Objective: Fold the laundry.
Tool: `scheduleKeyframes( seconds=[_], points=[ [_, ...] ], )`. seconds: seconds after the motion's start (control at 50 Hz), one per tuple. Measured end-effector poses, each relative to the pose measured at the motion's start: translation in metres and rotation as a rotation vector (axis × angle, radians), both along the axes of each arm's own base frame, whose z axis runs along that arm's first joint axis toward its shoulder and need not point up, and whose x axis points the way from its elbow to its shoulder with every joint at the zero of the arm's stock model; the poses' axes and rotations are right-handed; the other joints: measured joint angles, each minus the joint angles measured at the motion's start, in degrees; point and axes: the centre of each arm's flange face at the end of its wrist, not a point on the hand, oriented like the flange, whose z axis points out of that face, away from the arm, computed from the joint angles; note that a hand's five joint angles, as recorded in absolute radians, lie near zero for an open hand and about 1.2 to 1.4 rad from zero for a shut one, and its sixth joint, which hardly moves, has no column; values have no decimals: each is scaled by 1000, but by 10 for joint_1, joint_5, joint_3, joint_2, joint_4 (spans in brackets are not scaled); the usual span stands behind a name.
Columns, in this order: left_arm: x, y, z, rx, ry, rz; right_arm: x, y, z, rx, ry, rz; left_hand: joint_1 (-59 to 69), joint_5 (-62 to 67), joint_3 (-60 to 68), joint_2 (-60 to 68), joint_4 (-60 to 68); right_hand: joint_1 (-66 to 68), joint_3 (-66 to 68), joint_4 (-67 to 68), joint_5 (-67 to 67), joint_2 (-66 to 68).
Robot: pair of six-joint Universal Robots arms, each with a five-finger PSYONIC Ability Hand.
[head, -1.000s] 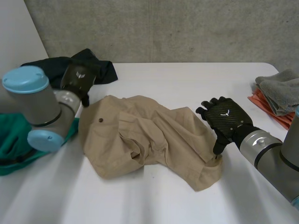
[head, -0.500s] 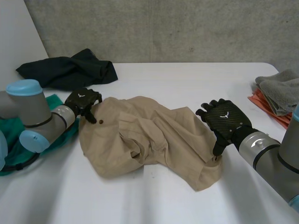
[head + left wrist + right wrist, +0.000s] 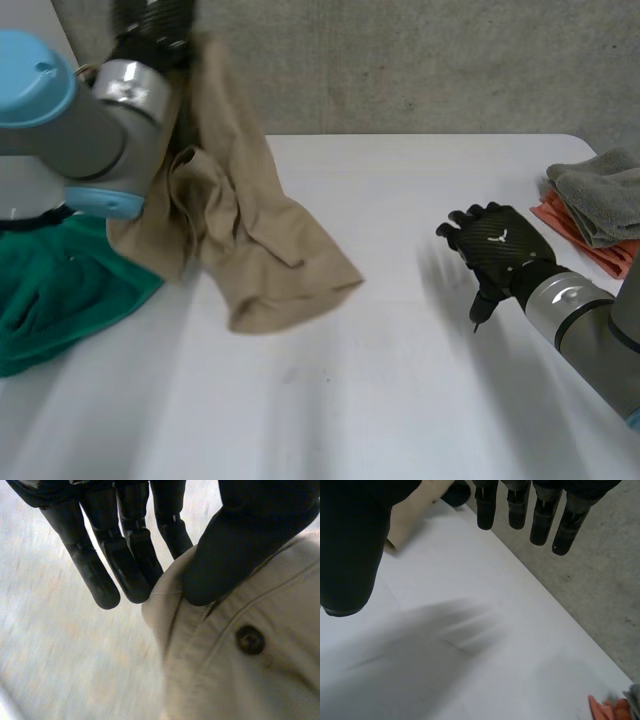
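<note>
Garment (image 3: 250,240), tan, dark button (image 3: 250,640) near its edge. That edge is pinched between thumb (image 3: 240,545) and fingers (image 3: 100,575) of my left robot hand (image 3: 150,25), held high at far left. Rest hangs down, lower end crumpled on table (image 3: 400,400), left of centre. My right robot hand (image 3: 495,250) at near right over bare table, well apart from garment, fingers (image 3: 540,525) straight, thumb wide, holding nothing. Green cloth (image 3: 50,300) near left beneath my left arm. Folded grey towels (image 3: 600,190) on orange cloth (image 3: 575,235), far right.
</note>
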Motion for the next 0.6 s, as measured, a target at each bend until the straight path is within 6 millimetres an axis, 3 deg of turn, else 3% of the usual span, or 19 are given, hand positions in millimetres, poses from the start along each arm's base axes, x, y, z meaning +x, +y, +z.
scheduleKeyframes(
  seconds=[0.04, 0.08, 0.14, 0.22, 0.24, 0.3, 0.36, 0.38, 0.4, 0.42, 0.46, 0.6],
  points=[
    [-6, 5, 3, -8, -1, -22, -1, -1, 1, -2, 0, -4, 0, 0, 0, 0, 0, 0, 0, 0, 0, 0],
    [-49, 48, 9, -26, -20, -189, -6, -6, 4, -14, -3, -24, 0, 0, 1, 0, 0, 0, 0, 0, 0, 0],
    [-79, 84, -4, 18, -49, -316, -11, -11, 8, -28, -5, -46, 0, 0, 2, 0, 0, 0, 0, 0, 0, 0],
    [-106, 124, -32, 105, -85, -443, -19, -19, 13, -46, -9, -78, 0, 0, 3, 0, 0, 0, 0, 0, 0, 0],
    [-117, 144, -47, 153, -104, -497, -24, -23, 15, -56, -10, -96, 0, 0, 4, 1, 0, 0, 0, 0, 0, 0],
    [-132, 179, -77, 235, -144, -580, -35, -34, 20, -74, -11, -139, -1, -1, -9, -12, -11, 0, 0, 0, 0, 0],
    [-144, 209, -105, 301, -187, -644, -48, -45, 25, -94, -9, -192, -274, -238, -251, -262, -266, 0, 0, 0, 0, 0],
    [-146, 216, -112, 314, -198, -657, -51, -48, 26, -98, -9, -204, -364, -321, -345, -358, -350, 0, 0, 0, 0, 0],
    [-146, 216, -112, 314, -198, -657, -51, -48, 26, -98, -9, -204, -364, -321, -345, -358, -350, 0, 0, 0, 0, 0],
    [-149, 227, -121, 334, -215, -675, -55, -52, 27, -103, -7, -221, -488, -461, -483, -493, -491, 0, 0, 0, 0, 0],
    [-152, 236, -129, 349, -230, -688, -64, -60, 29, -113, -4, -259, -522, -524, -543, -549, -553, 0, 0, 0, 0, 0],
    [-140, 236, -110, 341, -209, -643, -69, -67, 30, -114, -2, -281, -522, -526, -548, -555, -559, 0, 0, 0, 0, 0]
  ],
)
